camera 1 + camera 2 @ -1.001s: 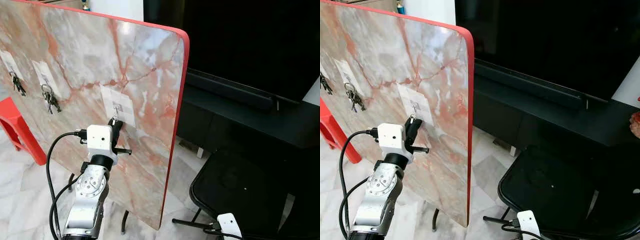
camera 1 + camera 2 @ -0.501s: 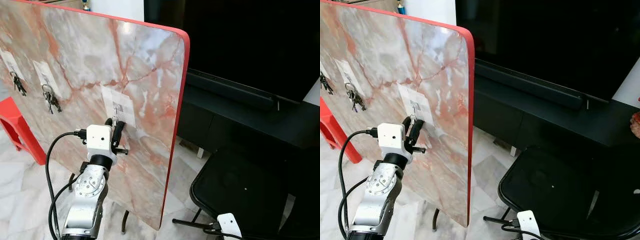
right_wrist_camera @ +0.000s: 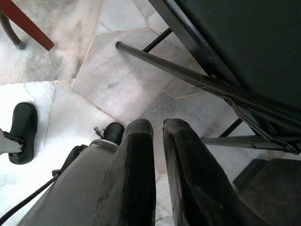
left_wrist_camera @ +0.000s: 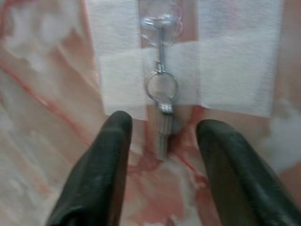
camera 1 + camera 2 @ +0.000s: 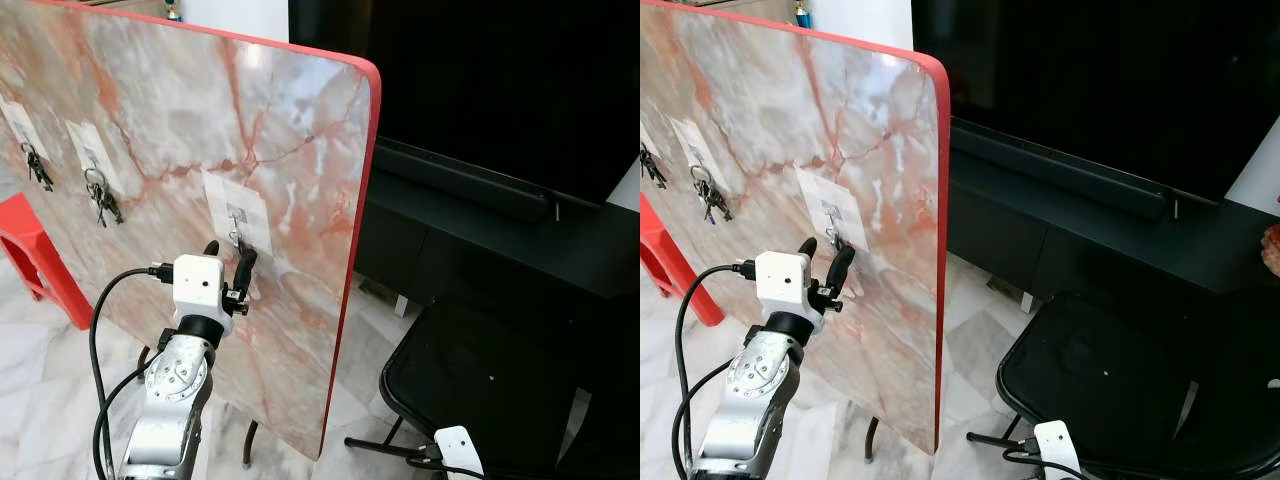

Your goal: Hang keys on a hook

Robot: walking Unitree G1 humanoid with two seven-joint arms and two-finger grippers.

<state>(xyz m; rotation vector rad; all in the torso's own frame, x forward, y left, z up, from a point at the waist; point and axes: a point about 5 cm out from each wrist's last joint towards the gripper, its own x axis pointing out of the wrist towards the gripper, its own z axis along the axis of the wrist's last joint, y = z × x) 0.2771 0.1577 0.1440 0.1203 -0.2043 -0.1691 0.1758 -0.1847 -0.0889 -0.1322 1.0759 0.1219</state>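
a large marble-patterned board (image 5: pixel 190 150) with a red rim is seen standing tilted on the pale stone floor (image 5: pixel 40 370), with a dark television (image 5: pixel 520 80) and a low black cabinet (image 5: pixel 480 230) behind it. a black folding chair (image 5: pixel 480 390) is placed to the right of the board, and a red stool (image 5: pixel 35 255) to its far left, partly hidden behind the board's lower edge.

three white patches are fixed to the board's face, each carrying a hook. on the two patches to the left, dark key bunches (image 5: pixel 100 200) are hung. on the nearest patch (image 5: pixel 236 210), a clear adhesive hook (image 4: pixel 161 26) is shown in the left wrist view, with the keys (image 4: pixel 162 129) hanging from it by a small link and a round ring (image 4: pixel 162 88), straight down against the marble.

the left arm is raised in front of the board, and the left hand (image 5: pixel 228 262) is held just below the hook. its two black fingers (image 4: pixel 106 160) are spread apart, one on each side of the hanging keys, and nothing is gripped between them; the keys are seen in the gap, not touched by either finger.

the right arm is hung low beside the chair. the right hand (image 3: pixel 157 136) is pointed at the floor, its fingers drawn close with only a narrow slit left between them, and nothing is held there. below it, the chair's black frame bars (image 3: pixel 188 70) and the robot's dark foot (image 3: pixel 21 132) are seen on the floor.
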